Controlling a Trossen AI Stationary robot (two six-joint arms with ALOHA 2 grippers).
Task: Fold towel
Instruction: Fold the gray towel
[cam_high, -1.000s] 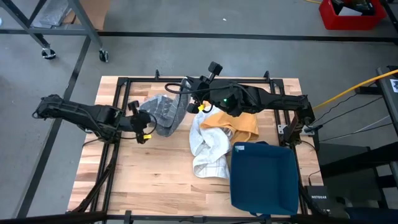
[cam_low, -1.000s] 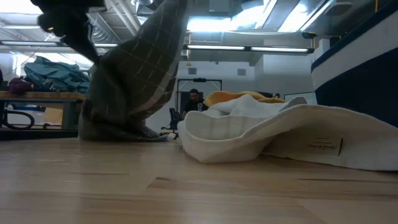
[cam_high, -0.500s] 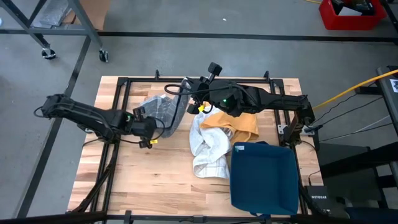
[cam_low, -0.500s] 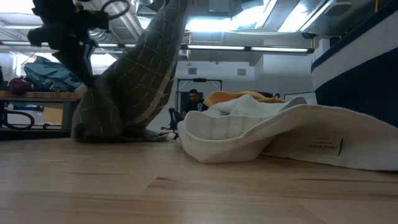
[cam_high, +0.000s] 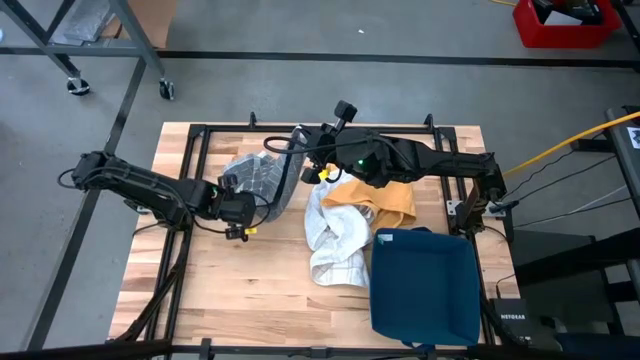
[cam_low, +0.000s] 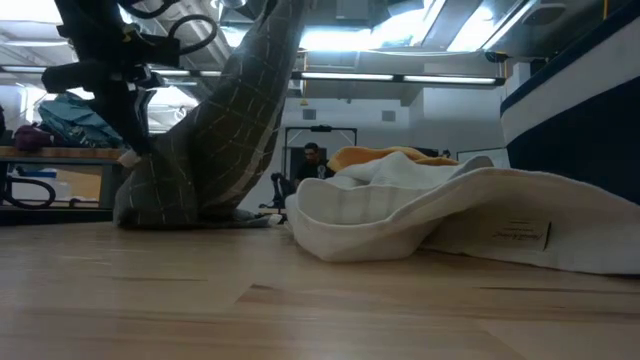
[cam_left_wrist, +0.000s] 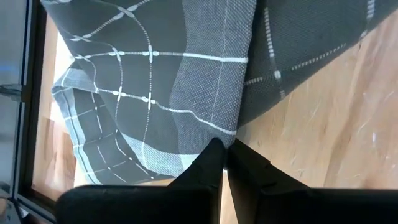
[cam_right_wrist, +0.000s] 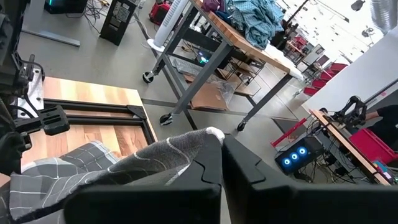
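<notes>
two grippers are pinching one grey towel (cam_high: 262, 180) over the back of the bench (cam_high: 260, 290). right gripper (cam_high: 303, 152) is holding its top corner up with jaws squeezed tight. left gripper (cam_high: 243, 208) is pinching the low edge, jaws closed too.

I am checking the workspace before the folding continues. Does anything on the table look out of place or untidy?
Yes. A crumpled white cloth lies heaped over a yellow cloth mid-table, and a dark blue bin stands on the wooden table at its near right.
</notes>
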